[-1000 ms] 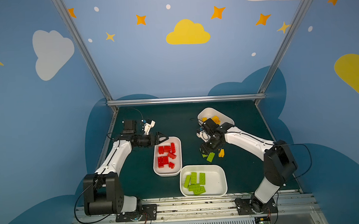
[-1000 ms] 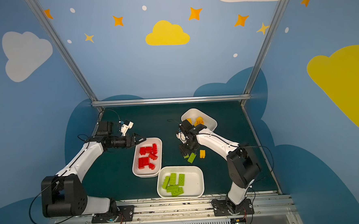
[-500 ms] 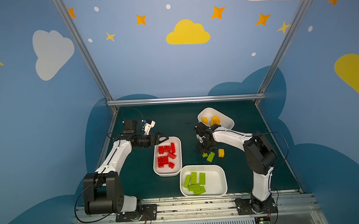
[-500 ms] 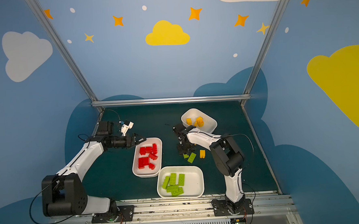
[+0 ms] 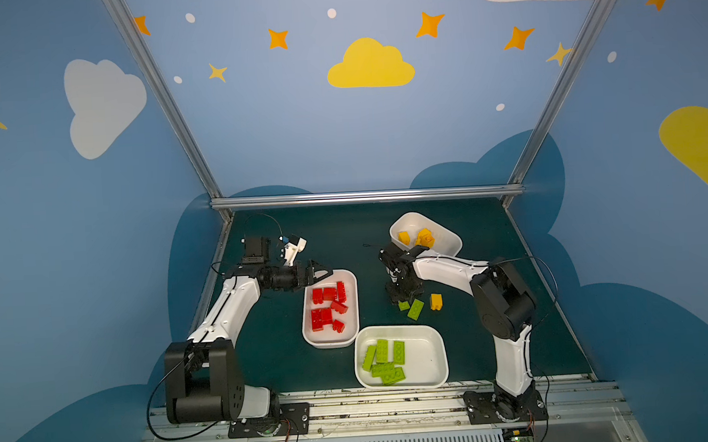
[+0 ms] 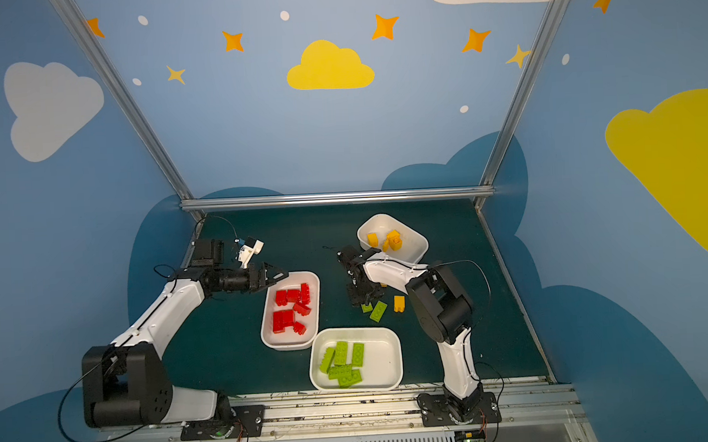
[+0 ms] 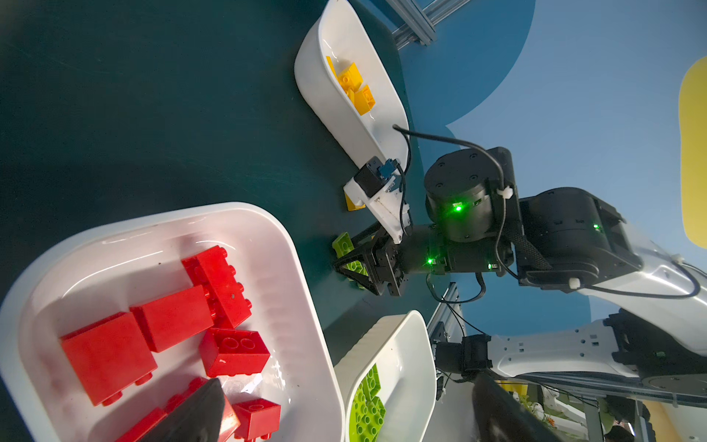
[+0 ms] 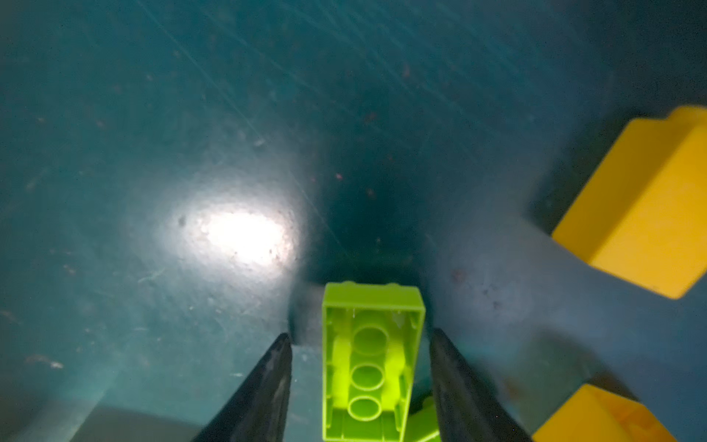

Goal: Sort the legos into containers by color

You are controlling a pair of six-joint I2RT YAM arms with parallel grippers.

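Sorting under way: right gripper [image 5: 404,297] straddling an upturned lime brick [image 8: 371,359]

Taking the back wall as twelve o'clock in both top views, the right gripper is pointing straight down at the dark mat [image 5: 345,239], just toward three o'clock from its centre. Its jaws are standing parted, one finger [image 8: 264,390] on each side of the lime brick and not clamping it. The brick is lying studs-down on the mat. A second green brick [image 5: 415,309] and a yellow brick [image 5: 435,301] are lying at the gripper's four o'clock. The left gripper [image 5: 321,273] is hanging spread wide and empty over the twelve o'clock rim of the red-filled container [image 5: 330,343], at nine o'clock from the right gripper. The green-filled container [image 5: 428,355] is sitting at the mat's six o'clock, the yellow-filled container [image 5: 445,244] at one o'clock.
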